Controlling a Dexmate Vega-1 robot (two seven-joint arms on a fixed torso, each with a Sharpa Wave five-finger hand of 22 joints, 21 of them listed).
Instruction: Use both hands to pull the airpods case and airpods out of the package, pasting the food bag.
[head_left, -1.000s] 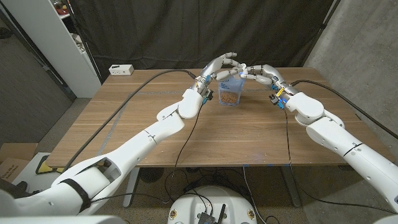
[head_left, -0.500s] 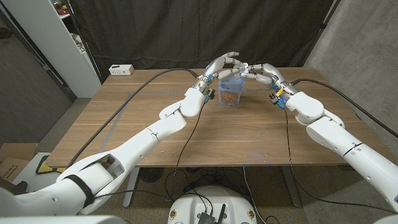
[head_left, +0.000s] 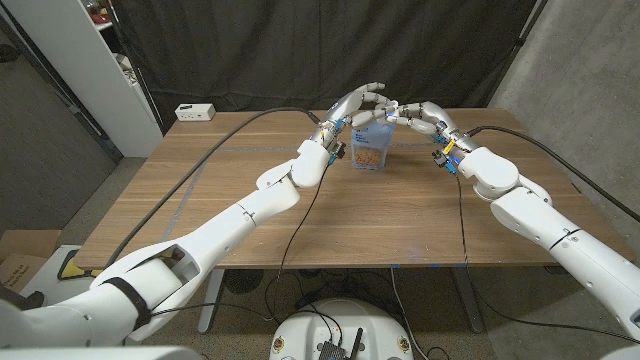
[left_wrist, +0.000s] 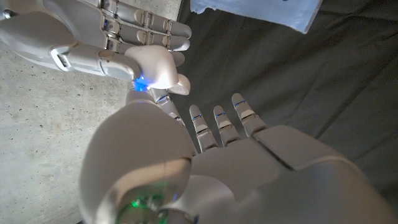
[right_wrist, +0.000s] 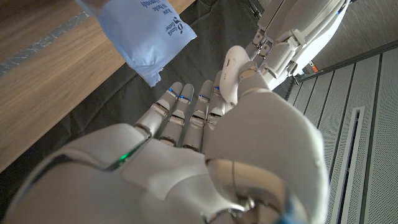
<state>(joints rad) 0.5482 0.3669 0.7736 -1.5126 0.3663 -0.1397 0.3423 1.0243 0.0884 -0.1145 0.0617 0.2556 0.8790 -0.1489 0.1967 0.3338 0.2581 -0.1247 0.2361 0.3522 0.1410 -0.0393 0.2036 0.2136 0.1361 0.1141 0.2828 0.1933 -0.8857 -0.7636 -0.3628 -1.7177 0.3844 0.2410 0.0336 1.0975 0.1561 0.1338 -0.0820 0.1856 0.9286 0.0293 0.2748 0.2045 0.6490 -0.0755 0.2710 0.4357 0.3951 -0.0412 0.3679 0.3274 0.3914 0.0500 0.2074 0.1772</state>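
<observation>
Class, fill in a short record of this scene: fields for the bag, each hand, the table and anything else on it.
bag: blue food bag upright at the table's far middle
left hand: at the bag's top
right hand: at the bag's top, opposite the left
grip: neither hand holds the bag
table: wooden
other: white box at far left corner

Food bag (head_left: 371, 148) upright on the wooden table (head_left: 400, 215), toward its far edge and near the middle. Left hand (head_left: 354, 104) above and to the left of the bag's top; right hand (head_left: 424, 115) above and to its right; their fingertips meet over the bag. A small box (head_left: 195, 112) sits at the table's far left corner, well apart from the bag.
</observation>
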